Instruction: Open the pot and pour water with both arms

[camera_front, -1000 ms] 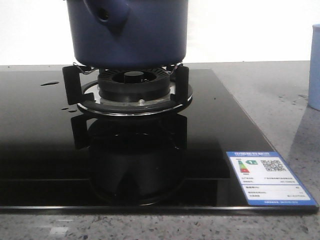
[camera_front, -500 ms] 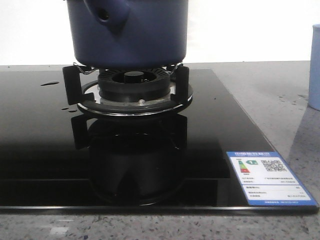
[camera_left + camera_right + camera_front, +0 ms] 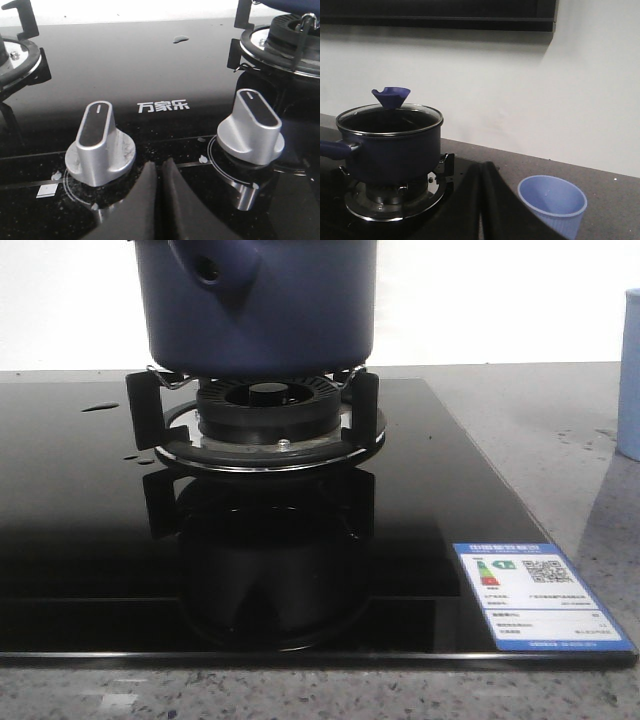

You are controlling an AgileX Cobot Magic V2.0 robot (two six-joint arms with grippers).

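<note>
While the dark blue saucepan [image 3: 390, 150] sits squarely on the burner [image 3: 268, 420] of the black glass hob [image 3: 90, 530], we see its glass lid [image 3: 389, 119] resting in the rim, the blue knob [image 3: 391, 96] standing up at the centre. So the pot is closed as things lie, which fits a lid never lifted as well as one set back on. Its handle [image 3: 335, 149] sticks out sideways from the burner, free for an arm to grasp. Beside the hob, on the grey counter [image 3: 600, 185] and well apart from the burner, stands the light blue paper cup [image 3: 552, 204], upright and open-mouthed, ready for pouring water into the pot; we cannot tell whether it holds any.

Our left gripper [image 3: 159, 172] hovers low over the front of the hob, between the two silver control knobs [image 3: 100, 145], fingers pressed together with nothing in them. Our right gripper [image 3: 484, 172] hangs on the cup's side of the burner, near cup and pot, fingers likewise closed and empty. We judge both arms are parked clear of the pot.
</note>
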